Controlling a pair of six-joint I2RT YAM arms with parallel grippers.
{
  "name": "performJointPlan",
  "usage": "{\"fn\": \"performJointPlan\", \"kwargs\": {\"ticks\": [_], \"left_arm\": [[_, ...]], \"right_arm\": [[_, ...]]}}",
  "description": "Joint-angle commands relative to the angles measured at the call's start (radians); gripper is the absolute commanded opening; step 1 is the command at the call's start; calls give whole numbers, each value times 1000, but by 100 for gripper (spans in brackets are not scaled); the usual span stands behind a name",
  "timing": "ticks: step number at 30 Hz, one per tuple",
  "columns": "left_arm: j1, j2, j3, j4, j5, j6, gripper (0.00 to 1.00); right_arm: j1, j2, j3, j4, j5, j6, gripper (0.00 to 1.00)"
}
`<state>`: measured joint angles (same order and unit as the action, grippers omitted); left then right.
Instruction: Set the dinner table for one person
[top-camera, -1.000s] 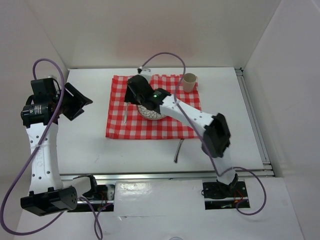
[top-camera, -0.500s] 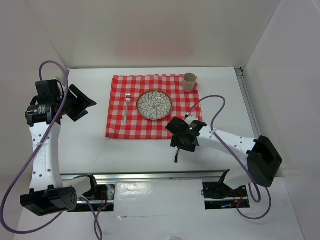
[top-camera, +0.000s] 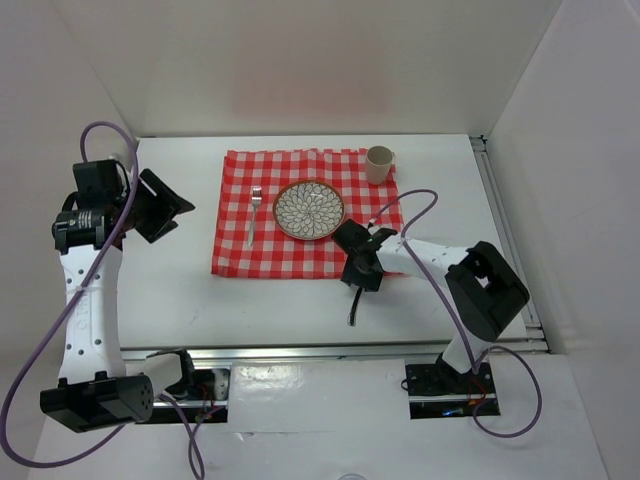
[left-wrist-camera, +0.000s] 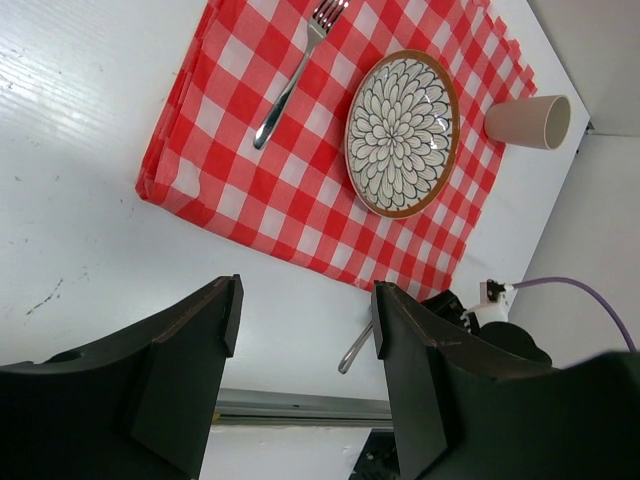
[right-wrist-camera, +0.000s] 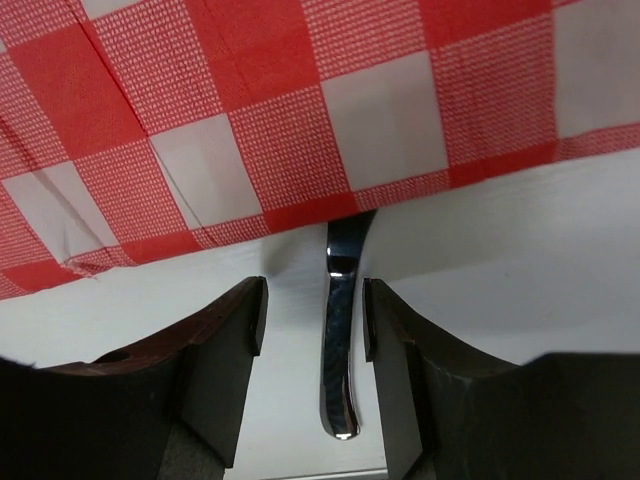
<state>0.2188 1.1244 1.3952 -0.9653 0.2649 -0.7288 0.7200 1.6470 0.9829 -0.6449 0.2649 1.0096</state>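
- The metal utensil (right-wrist-camera: 338, 340) is thin, stiff, light and likely slippery; it lies on the white bench (top-camera: 180, 290), tip under the checked cloth (right-wrist-camera: 380, 120).
- The right claw (right-wrist-camera: 312, 300) straddles its handle, jaws apart; pinch mid-handle.
- The left claw (left-wrist-camera: 305, 310) gapes, empty.

The metal utensil (right-wrist-camera: 338, 330) runs up under the edge of the checked cloth (right-wrist-camera: 250, 100), so its working end is covered (spoon or knife, I cannot tell). From above, the right gripper (top-camera: 361, 272) sits over that same spot and only the handle shows. In the left wrist view the left gripper (left-wrist-camera: 306, 310) covers the handle's upper part with one finger.
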Motion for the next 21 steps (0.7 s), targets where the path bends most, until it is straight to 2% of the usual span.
{"fn": "performJointPlan", "kwargs": {"ticks": [1, 9, 11, 13, 14, 17, 21], "left_arm": [[-4, -25, -12, 22, -6, 26, 71], [-4, -25, -2, 22, -24, 26, 71], [-4, -15, -2, 22, -24, 26, 71], [-4, -15, -2, 22, -24, 26, 71], [-4, -15, -13, 22, -24, 26, 71], [-4, -15, -13, 31, -24, 26, 71], [-4, -6, -13, 31, -24, 26, 71]], "right_arm": [[2, 42, 11, 70, -16, -28, 54], [-8, 83, -19, 71, -39, -8, 46], [-8, 71, -32, 62, -39, -8, 37], [-8, 59, -64, 62, -29, 1, 32], [-8, 59, -73, 62, -29, 1, 24], [-33, 37, -111, 28, -29, 27, 10], [-122, -93, -205, -22, -18, 37, 9]]}}
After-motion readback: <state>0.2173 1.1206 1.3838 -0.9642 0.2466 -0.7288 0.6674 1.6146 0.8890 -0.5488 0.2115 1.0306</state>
